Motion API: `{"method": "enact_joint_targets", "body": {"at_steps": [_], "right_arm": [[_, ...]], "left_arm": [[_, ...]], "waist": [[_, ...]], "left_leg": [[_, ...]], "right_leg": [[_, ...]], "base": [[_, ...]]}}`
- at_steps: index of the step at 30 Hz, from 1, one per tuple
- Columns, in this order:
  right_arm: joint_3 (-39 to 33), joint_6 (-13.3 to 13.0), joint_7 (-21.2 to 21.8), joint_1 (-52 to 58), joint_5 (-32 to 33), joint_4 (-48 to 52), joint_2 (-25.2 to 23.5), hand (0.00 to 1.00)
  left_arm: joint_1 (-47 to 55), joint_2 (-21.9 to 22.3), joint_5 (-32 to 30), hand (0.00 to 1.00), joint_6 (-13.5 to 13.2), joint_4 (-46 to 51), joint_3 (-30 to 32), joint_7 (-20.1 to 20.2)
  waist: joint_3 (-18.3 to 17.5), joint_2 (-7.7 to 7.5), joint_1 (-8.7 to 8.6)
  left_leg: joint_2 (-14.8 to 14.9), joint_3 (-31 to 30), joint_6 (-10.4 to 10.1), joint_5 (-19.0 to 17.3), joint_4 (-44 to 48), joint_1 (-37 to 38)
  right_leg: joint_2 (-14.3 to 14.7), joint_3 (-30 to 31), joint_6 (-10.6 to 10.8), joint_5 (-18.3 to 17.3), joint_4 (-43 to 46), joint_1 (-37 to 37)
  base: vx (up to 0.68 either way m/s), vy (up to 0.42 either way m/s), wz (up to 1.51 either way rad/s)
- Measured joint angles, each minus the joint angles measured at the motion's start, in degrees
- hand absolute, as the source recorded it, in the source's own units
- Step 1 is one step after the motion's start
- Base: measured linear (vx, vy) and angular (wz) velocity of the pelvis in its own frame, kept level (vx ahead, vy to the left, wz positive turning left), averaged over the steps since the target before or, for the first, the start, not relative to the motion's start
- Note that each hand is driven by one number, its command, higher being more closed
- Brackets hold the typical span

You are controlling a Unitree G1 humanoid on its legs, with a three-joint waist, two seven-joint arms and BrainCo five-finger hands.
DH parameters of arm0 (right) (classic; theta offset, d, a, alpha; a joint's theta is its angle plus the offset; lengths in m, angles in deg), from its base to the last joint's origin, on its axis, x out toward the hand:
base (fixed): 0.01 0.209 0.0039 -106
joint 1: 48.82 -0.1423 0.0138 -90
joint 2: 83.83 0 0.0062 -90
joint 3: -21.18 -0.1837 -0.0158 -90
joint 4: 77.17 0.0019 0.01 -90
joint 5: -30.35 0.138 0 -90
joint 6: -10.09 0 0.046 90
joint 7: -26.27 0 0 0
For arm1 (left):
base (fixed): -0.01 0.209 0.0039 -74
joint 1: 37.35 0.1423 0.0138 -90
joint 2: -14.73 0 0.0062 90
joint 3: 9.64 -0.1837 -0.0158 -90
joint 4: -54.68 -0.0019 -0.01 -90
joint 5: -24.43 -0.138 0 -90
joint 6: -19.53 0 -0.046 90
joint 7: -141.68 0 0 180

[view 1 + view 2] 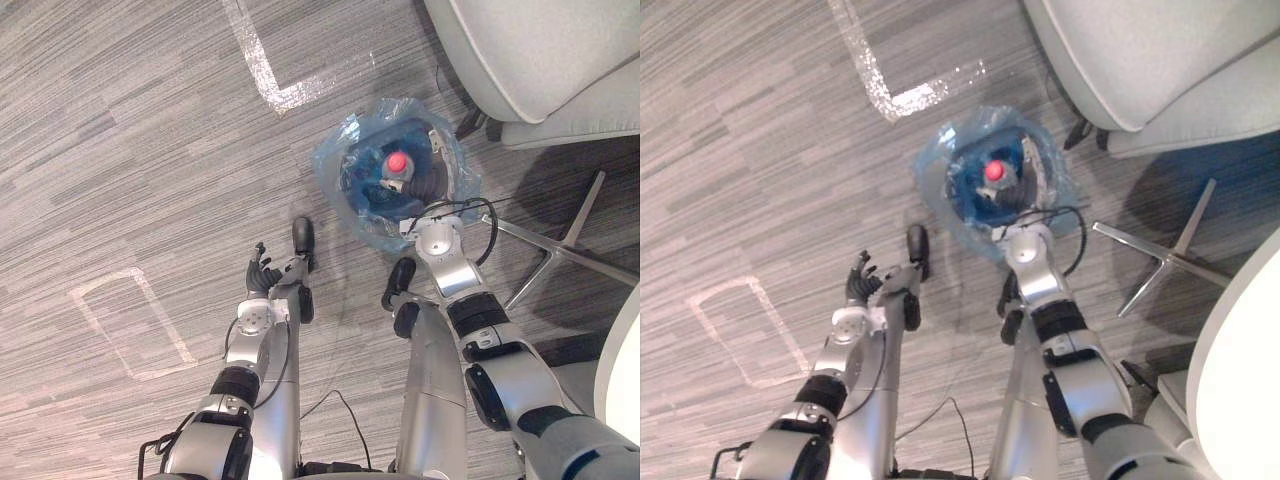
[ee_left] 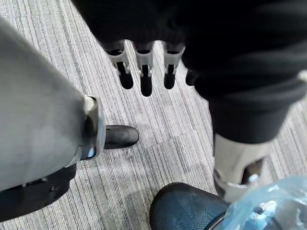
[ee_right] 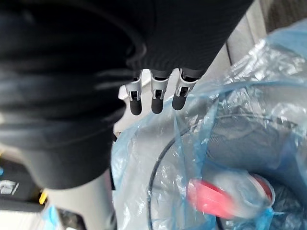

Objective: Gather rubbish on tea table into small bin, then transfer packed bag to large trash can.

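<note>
Right hand (image 3: 156,98): hangs just over the rim of the small bin (image 2: 184,211), right of centre in the left eye frame, fingers straight and side by side, grasping nothing. Reaches above the blue bag (image 1: 338,145) that lines the dark mesh bin and spills crumpled over its edge; cannot tell whether the fingertips brush the plastic. Inside the bag, at the middle of the bin, lies a red-capped bottle (image 1: 397,163). Left hand (image 1: 267,272): sits left of centre and lower in the frame, well apart from the bin, above bare grey striped carpet (image 1: 120,150), fingers loosely extended and empty. Upper right corner: pale grey armchair (image 1: 540,55), close beside the bin. Right edge, middle: metal star base (image 1: 560,250) of a chair on the carpet. Top centre and lower left: white tape marks (image 1: 262,70). Lower right of the right eye frame: curved white tabletop edge (image 1: 1240,365).
</note>
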Motion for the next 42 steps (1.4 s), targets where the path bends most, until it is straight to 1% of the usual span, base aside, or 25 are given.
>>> {"method": "enact_joint_targets", "body": {"at_steps": [1,2,4,7,9,14,16,19,23,24,27,32,38,42], "right_arm": [[0.87,-0.01,0.03,0.03,-2.86,-0.14,0.11,0.0],[1.45,-0.01,0.05,0.03,-3.91,-0.27,0.21,0.0],[3.96,-0.03,0.65,-0.01,-9.48,-1.69,0.97,0.0],[6.78,-0.03,1.44,0.11,-13.15,-3.78,1.56,0.0],[9.4,-0.09,2.32,-0.06,-16.07,-6.32,2.47,0.0],[12.78,0.19,3.42,-0.36,-18.97,-12.07,2.56,0.0],[13.78,0.53,4.08,-0.72,-20.11,-14.4,2.41,0.0],[14.21,1.38,4.71,-1.2,-20.13,-18.25,2.08,0.0],[13.78,2.83,4.75,-2.01,-20.13,-21.9,1.27,0.0],[12.75,3.18,4.77,-2.57,-20.12,-22.99,0.72,1.0],[10.13,4.03,4.71,-3.9,-20.07,-24.59,-0.17,1.0],[7.2,4.38,4.65,-4.24,-19.76,-25.29,-1.18,1.0],[7.13,4.33,4.36,-4.21,-19.35,-25.12,-1.65,1.0],[7.26,4.19,4.17,-4.2,-17.55,-24.48,-2.39,1.0]], "left_arm": [[0.0,-0.11,-0.02,0.0,-0.06,-0.04,-0.34,0.0],[0.0,-0.17,-0.02,0.0,-0.08,-0.04,-0.44,0.01],[0.0,-0.27,-0.05,0.0,-0.34,-0.12,-0.9,0.02],[-0.03,-0.34,-0.06,0.0,-0.87,-0.31,-0.98,0.03],[-0.44,-0.39,-0.07,0.0,-1.03,-0.63,-1.03,0.02],[-1.82,-0.79,-0.04,0.0,-1.31,-2.48,-2.13,-0.01],[-2.27,-0.91,-0.01,0.0,-1.45,-2.76,-2.17,-0.02],[-2.36,-0.96,0.05,0.0,-1.94,-3.33,-2.14,-0.1],[-3.03,-1.14,0.83,0.0,-2.23,-3.69,-2.07,-0.58],[-3.78,-1.27,1.1,0.0,-2.25,-4.39,-1.97,-0.87],[-5.13,-1.43,2.14,0.0,-2.42,-4.36,-1.78,-0.98],[-6.22,-1.26,2.98,0.0,-2.59,-4.35,-1.39,-0.98],[-6.42,-0.28,3.31,0.0,-2.58,-4.31,-1.39,-0.83],[-6.44,-0.1,3.31,0.0,-2.55,-4.11,-1.47,-0.75]], "waist": [[-0.01,0.0,-0.01],[-0.02,-0.01,-0.03],[-0.13,-0.16,-0.09],[-0.29,-0.47,-0.09],[-0.36,-0.6,-0.09],[-0.36,-0.6,-0.09],[-0.36,-0.6,-0.1],[-0.36,-0.6,-0.17],[-0.4,-0.67,-0.13],[-0.39,-0.67,-0.12],[-0.39,-0.67,-0.09],[-0.39,-0.67,-0.03],[-0.39,-0.67,0.03],[-0.39,-0.67,0.01]], "left_leg": [[0.01,-0.06,0.02,0.1,-0.05,0.01],[0.02,-0.08,0.02,0.14,-0.07,0.02],[0.03,-0.1,0.0,0.27,-0.17,0.08],[-0.01,-0.12,-0.05,0.55,-0.59,0.16],[-0.13,-0.1,-0.15,1.39,-2.16,0.41],[-0.16,-0.11,-0.08,2.82,-3.89,0.54],[-0.15,-0.14,-0.17,2.88,-4.15,0.52],[-0.17,0.0,-0.27,3.0,-5.12,0.45],[-0.18,0.06,-0.38,4.2,-6.36,-1.01],[-0.24,0.04,-0.34,4.59,-6.41,-1.66],[-0.55,-0.01,-0.29,6.03,-7.1,-2.73],[-0.59,-0.41,-0.51,5.99,-7.06,-3.85],[-0.5,-0.26,-0.49,6.04,-6.98,-4.18],[-0.25,-0.13,-0.17,6.78,-6.86,-3.93]], "right_leg": [[0.0,-0.12,-0.04,0.02,0.01,0.03],[0.0,-0.16,-0.06,0.04,0.02,0.04],[-0.01,-0.23,-0.16,0.11,0.02,0.07],[-0.05,-0.36,-0.26,0.18,-0.06,0.1],[-0.24,-0.98,-0.54,0.4,-0.58,0.18],[-0.44,-1.88,-0.67,0.44,-0.66,0.16],[-0.5,-2.06,-0.71,0.43,-0.65,0.11],[-0.7,-2.37,-0.73,0.44,-0.75,-0.1],[-0.96,-3.11,-1.01,0.27,-0.4,-1.74],[-1.08,-3.26,-1.13,0.2,-0.12,-2.46],[-1.52,-3.32,-1.34,0.07,0.72,-4.22],[-1.61,-3.61,-1.6,-0.1,1.44,-5.47],[-1.63,-3.64,-1.6,-0.1,1.43,-5.77],[-1.4,-3.65,-1.7,0.01,1.35,-5.43]], "base": [[0.0,0.0,0.0],[0.0,0.0,0.0],[0.0,0.0,0.0],[-0.01,-0.002,0.02],[-0.03,-0.009,0.11],[-0.02,-0.018,0.1],[-0.02,-0.015,0.06],[-0.02,-0.01,0.08],[-0.02,-0.017,0.14],[-0.02,-0.022,0.1],[-0.02,-0.027,0.08],[-0.02,-0.017,0.02],[-0.01,-0.003,0.0],[0.0,-0.006,-0.02]]}}
